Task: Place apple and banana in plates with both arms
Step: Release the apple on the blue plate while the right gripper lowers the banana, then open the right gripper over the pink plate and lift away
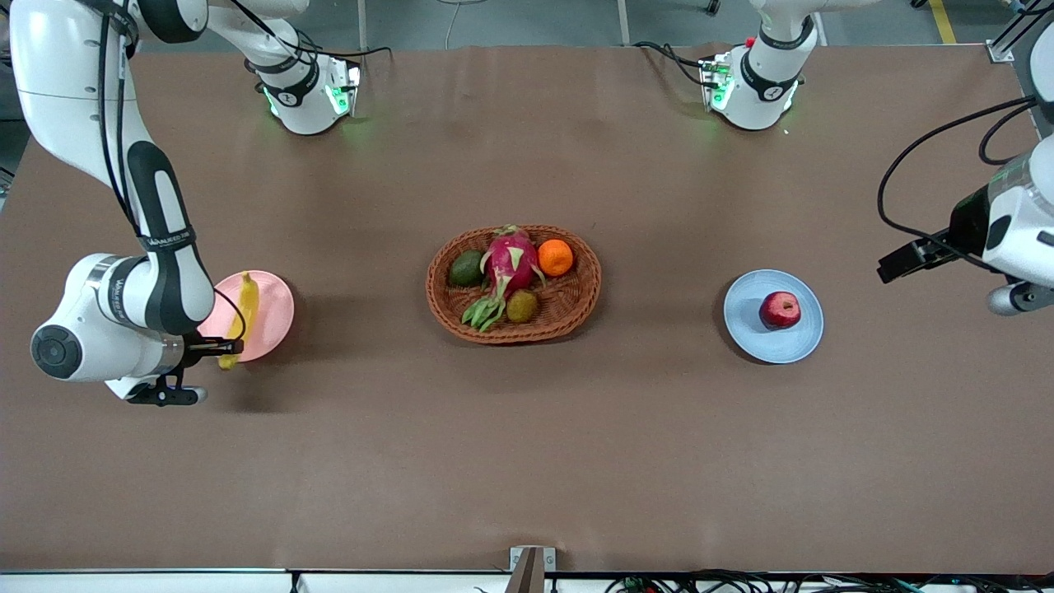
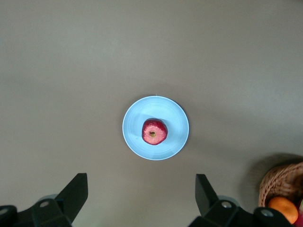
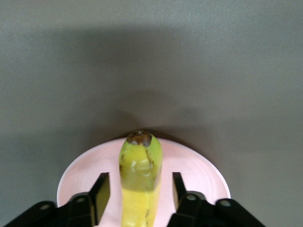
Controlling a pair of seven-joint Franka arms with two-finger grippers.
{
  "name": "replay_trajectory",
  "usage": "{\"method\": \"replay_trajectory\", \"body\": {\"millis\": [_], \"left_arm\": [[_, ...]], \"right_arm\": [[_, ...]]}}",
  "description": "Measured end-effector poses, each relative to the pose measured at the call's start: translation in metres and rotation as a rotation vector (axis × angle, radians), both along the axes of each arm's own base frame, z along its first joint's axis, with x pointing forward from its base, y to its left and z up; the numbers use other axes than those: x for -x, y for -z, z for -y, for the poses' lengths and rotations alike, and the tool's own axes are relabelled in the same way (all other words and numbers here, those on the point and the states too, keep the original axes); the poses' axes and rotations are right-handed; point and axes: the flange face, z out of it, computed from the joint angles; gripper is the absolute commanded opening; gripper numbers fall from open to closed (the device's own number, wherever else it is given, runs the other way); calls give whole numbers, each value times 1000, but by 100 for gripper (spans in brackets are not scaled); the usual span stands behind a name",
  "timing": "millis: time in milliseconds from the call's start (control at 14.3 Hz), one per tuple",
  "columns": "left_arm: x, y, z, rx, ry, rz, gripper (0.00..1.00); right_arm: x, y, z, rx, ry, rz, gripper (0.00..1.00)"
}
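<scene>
The yellow banana [image 1: 244,309] lies on the pale pink plate [image 1: 272,317] toward the right arm's end of the table; its end nearer the front camera sticks out past the rim. My right gripper [image 1: 216,347] is low over that end, open, its fingers apart on either side of the banana [image 3: 140,165] with gaps showing above the pink plate [image 3: 199,170]. The dark-red apple [image 1: 779,310] sits on the light blue plate [image 1: 753,329]. My left gripper [image 1: 902,263] hangs high, open and empty, toward the left arm's end. Its wrist view shows the apple [image 2: 154,132] on the blue plate [image 2: 135,127].
An oval wicker basket [image 1: 576,305] stands mid-table between the plates, holding a pink dragon fruit [image 1: 510,259], an orange [image 1: 556,257], an avocado [image 1: 466,269] and a kiwi [image 1: 522,305]. The basket's edge [image 2: 279,182] shows in the left wrist view.
</scene>
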Motion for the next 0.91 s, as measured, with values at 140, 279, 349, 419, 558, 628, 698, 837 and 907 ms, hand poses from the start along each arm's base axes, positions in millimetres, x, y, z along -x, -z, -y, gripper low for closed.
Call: {"method": "replay_trajectory", "body": {"millis": [140,279,349,419,558,628,698,837,907], "left_arm": [[10,-13,-4,-3,48,-5,100],[15,-21,-15,-4,103,-1,100],[16,-24,-22,-5,125,1,100],[18,-26,-29,-6,140,0,100],[26,-29,-31,-8,157,-6,100],[31,-31,-29,-9,163,-8,100],[37,-33,-25,-8,169,-8,100],[48,-38,-21,11,171,-3,100],[52,-40,-21,21,170,-1,100]], "right_arm": [[1,1,0,-1,1,-7,100],[4,-3,-1,-8,1,-36,100],[5,-13,-2,-13,0,-44,100],[4,-29,-4,-19,-1,-43,100],[3,-72,-5,-30,-3,-26,100],[3,-95,-6,-35,-4,-14,100],[2,-118,-6,-40,-6,-2,100],[3,-164,-8,-47,-10,26,100],[4,-187,-9,-49,-7,40,100]]}}
